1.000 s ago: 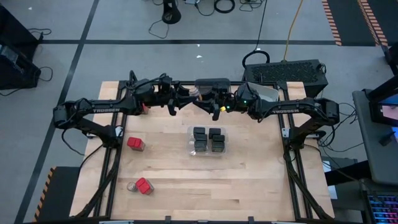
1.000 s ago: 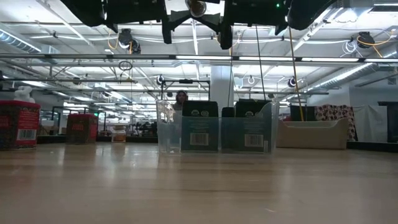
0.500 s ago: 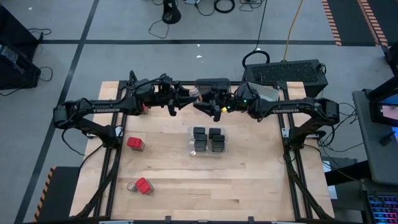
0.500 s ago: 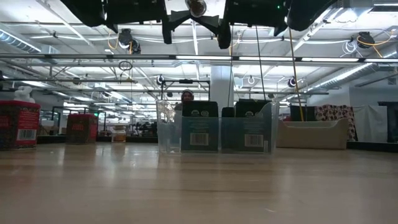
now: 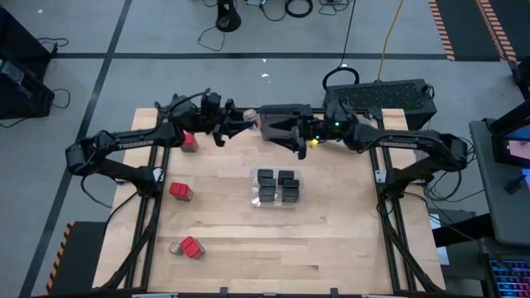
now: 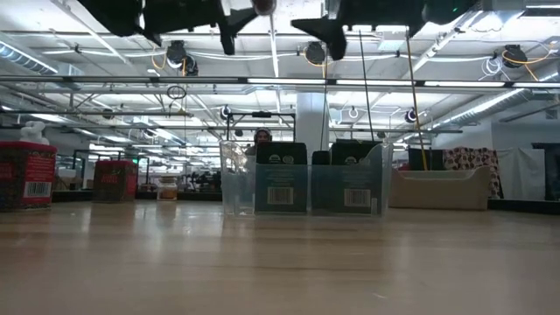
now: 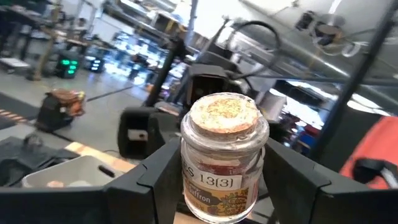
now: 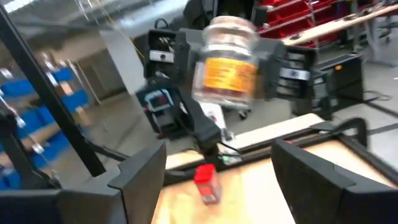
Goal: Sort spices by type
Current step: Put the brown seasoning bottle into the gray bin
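A small round jar (image 7: 224, 155) with a tan cork lid and a printed label hangs high over the table's far middle, with my left gripper (image 5: 240, 121) shut on it. My right gripper (image 5: 280, 132) stands just to the jar's right, facing it, open with nothing between its fingers (image 8: 143, 180). In the right wrist view the jar (image 8: 230, 59) shows a little way ahead of it. Several black boxy spices stand in the clear bin (image 5: 277, 187). Red-topped boxes (image 5: 180, 190) (image 5: 192, 247) (image 5: 189, 141) and another small jar (image 5: 175, 247) rest on the table's left half. My left gripper pinches the jar's glass body (image 7: 186, 168), below the cork lid, between its two fingers. The fingers come roughly level from the table's left. The jar stands nearly upright, lid up, lifted well clear of the table.
A dark bin (image 5: 286, 110) sits at the far edge under the grippers, and a light grey bin (image 5: 358, 122) to its right. The clear bin (image 6: 302, 179) stands mid-table. Bare wood lies near and to the right of it.
The two grippers met at the jar a second ago. My right gripper has let go of it and drawn back toward the right and up. My left gripper has carried the jar a little toward the table's far left, still upright and clear of the table.
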